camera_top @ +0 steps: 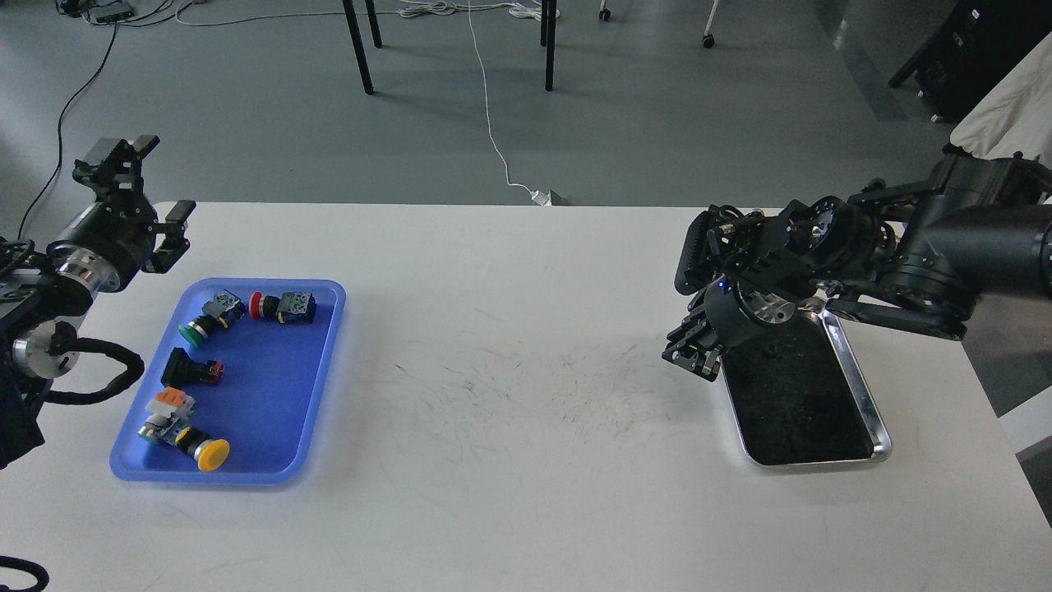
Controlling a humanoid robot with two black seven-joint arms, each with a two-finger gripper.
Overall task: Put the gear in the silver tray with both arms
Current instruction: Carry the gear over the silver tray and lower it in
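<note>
The silver tray [878, 427] lies at the table's [526, 411] right, its floor bare. The right gripper [692, 349] hangs just off its far-left rim (too dark to tell its state). The left gripper [148, 189] gapes wide beyond the blue tray [271, 395] of push-buttons [283, 306].

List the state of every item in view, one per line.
Silver tray: empty, flat on the table, right side.
Blue tray: flat on the table, left side, holding four push-button switches.
Green switch: lying on its side.
Red switch: lying on its side.
Black switch: lying down.
Yellow switch: lying on its side.
Left gripper: jaws open, empty, raised.
Right gripper: beside the silver tray's far-left part, jaws unclear.
</note>
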